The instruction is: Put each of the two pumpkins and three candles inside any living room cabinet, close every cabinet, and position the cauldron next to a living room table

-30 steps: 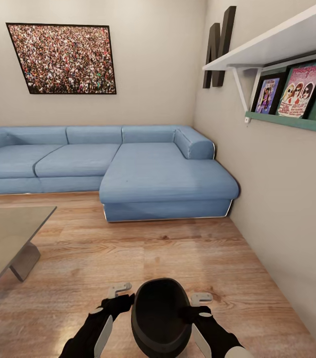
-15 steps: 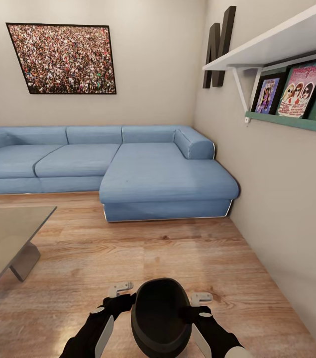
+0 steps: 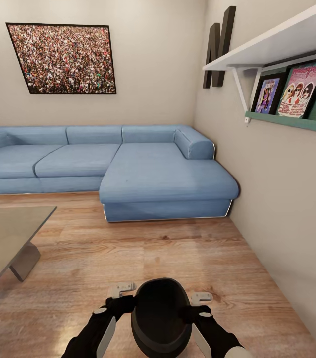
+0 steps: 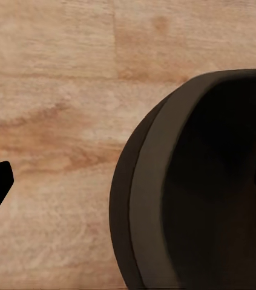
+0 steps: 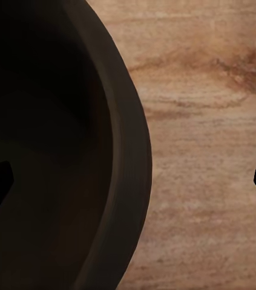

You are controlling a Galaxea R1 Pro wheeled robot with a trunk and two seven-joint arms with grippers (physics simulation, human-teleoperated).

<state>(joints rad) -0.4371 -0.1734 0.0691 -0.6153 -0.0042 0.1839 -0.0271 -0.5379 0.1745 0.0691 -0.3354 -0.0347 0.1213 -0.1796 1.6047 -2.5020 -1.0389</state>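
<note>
Cauldron (image 3: 160, 318), cut off below, sits between spread left pincer (image 3: 123, 293) and right pincer (image 3: 197, 304).

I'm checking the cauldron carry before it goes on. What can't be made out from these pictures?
- Cauldron underside: head view, cut off by the bottom edge, so floor contact is unclear.
- Left claw and right claw grip: the pot's body hides the inner fingers.
- Cauldron inside: both wrist views, too dark.
- Table: head view, cut off by the left edge.
</note>
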